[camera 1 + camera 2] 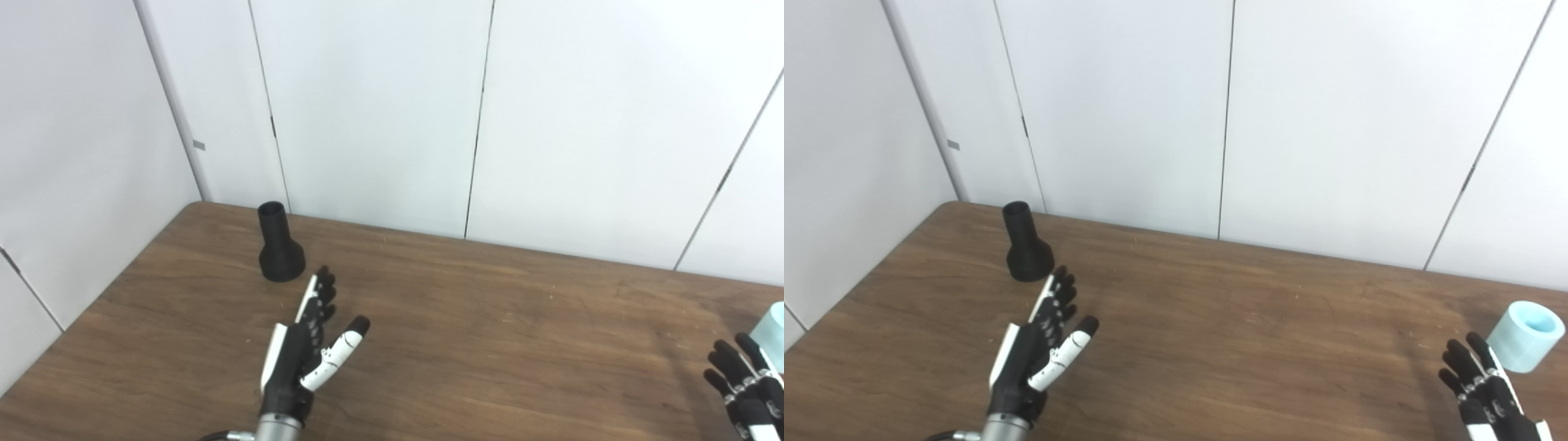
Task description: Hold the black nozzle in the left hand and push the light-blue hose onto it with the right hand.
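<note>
So the left hand [1035, 349] hangs over the table [1213, 343] with fingers spread, holding nothing, and the black nozzle [1026, 245] stands upright just past its fingertips, up and a bit left, wide base down and narrow neck up. Looks like a short reach ahead. The right hand [1482, 392] is also spread and empty, with the light-blue hose [1525, 335] just beyond it, near the right edge.

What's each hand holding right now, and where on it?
Nothing. The left hand is open, short of the upright black nozzle; the right hand is open beside the light-blue hose.
</note>
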Motion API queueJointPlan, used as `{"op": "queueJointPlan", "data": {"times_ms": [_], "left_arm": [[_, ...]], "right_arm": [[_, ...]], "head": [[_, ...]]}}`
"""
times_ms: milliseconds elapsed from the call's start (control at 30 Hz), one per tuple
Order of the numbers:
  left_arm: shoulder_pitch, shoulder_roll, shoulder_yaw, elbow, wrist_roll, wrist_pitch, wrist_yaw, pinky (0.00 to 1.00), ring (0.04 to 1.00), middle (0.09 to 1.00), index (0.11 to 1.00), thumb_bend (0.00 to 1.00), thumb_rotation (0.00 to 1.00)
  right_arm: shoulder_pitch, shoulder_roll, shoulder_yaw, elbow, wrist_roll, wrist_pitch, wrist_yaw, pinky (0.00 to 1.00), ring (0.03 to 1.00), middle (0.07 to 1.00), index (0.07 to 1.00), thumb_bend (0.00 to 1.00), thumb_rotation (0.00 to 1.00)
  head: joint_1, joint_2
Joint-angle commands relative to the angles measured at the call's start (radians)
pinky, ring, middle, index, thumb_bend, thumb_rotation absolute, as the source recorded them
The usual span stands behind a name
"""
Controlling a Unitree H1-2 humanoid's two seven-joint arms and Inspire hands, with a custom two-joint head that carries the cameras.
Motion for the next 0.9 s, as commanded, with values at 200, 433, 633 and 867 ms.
{"op": "queueJointPlan", "data": {"times_ms": [200, 433, 633, 867], "left_arm": [[-0.045, 0.096, 0.125, -0.090, 0.101, 0.083, 0.042, 0.90, 0.902, 0.909, 0.926, 0.78, 0.21], [-0.116, 0.226, 0.189, -0.058, 0.088, 0.232, 0.003, 0.98, 0.981, 0.980, 0.950, 0.86, 0.26], [-0.173, 0.371, 0.152, 0.013, 0.203, 0.344, -0.044, 0.99, 1.000, 1.000, 0.958, 0.92, 0.34], [-0.247, 0.521, 0.077, 0.181, 0.334, 0.346, -0.059, 0.95, 0.986, 0.987, 0.953, 0.96, 0.39]], "right_arm": [[0.036, 0.006, 0.004, 0.004, 0.006, -0.012, 0.005, 0.89, 0.912, 0.895, 0.953, 0.53, 0.70], [0.032, 0.004, 0.005, 0.000, -0.001, 0.010, -0.003, 0.87, 0.900, 0.889, 0.951, 0.53, 0.70], [0.025, 0.008, 0.009, 0.005, -0.017, 0.015, -0.011, 0.85, 0.892, 0.883, 0.950, 0.53, 0.70], [0.017, 0.007, 0.016, 0.016, -0.040, 0.007, -0.012, 0.79, 0.856, 0.846, 0.939, 0.54, 0.70]], "head": [[0.017, 0.011], [0.020, 0.016], [0.024, 0.019], [0.008, 0.011]]}}
